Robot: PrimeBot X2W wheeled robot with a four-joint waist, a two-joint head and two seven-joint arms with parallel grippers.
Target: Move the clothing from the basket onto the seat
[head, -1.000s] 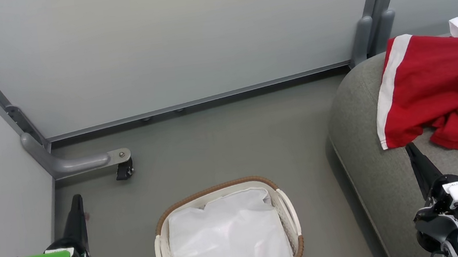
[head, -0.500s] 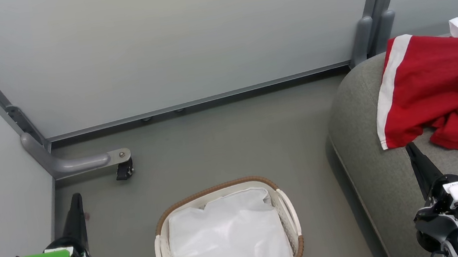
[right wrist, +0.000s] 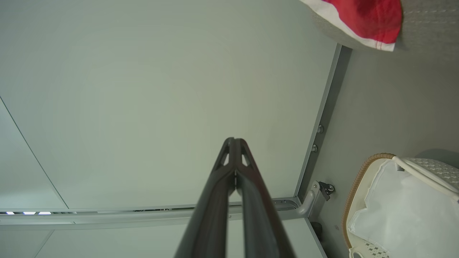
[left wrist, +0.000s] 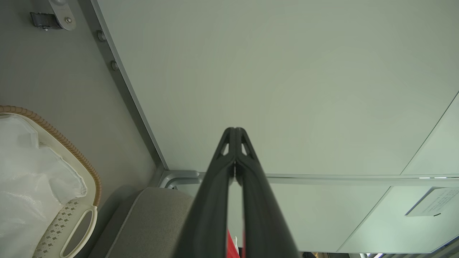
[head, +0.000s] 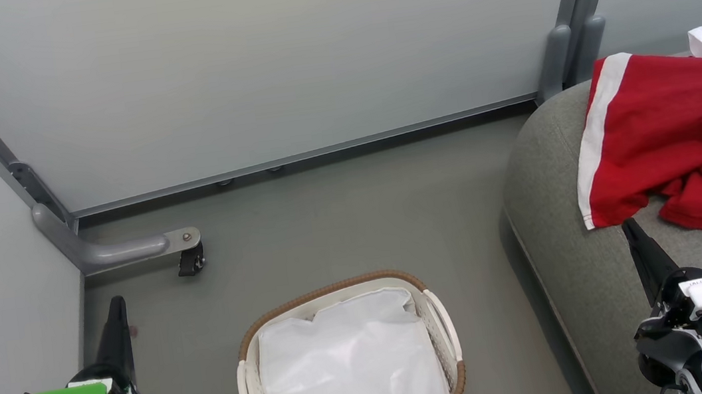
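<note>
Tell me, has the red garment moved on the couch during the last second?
No. The clothing lies unchanged, its white band at the same spot on the seat.

The clothing (head: 671,131) runs off the head view's right edge. It hides the part of the seat (head: 577,290) beneath it, and the seat itself is cut by the right and bottom edges. The basket (head: 335,287) loses its near end to the bottom edge, and its white liner (head: 352,371) covers its floor. In that view the left hand (head: 115,306) and right hand (head: 629,230) each show one dark finger, the other hidden behind it. A wall label (left wrist: 435,202) in the left wrist view is too small to read.
</note>
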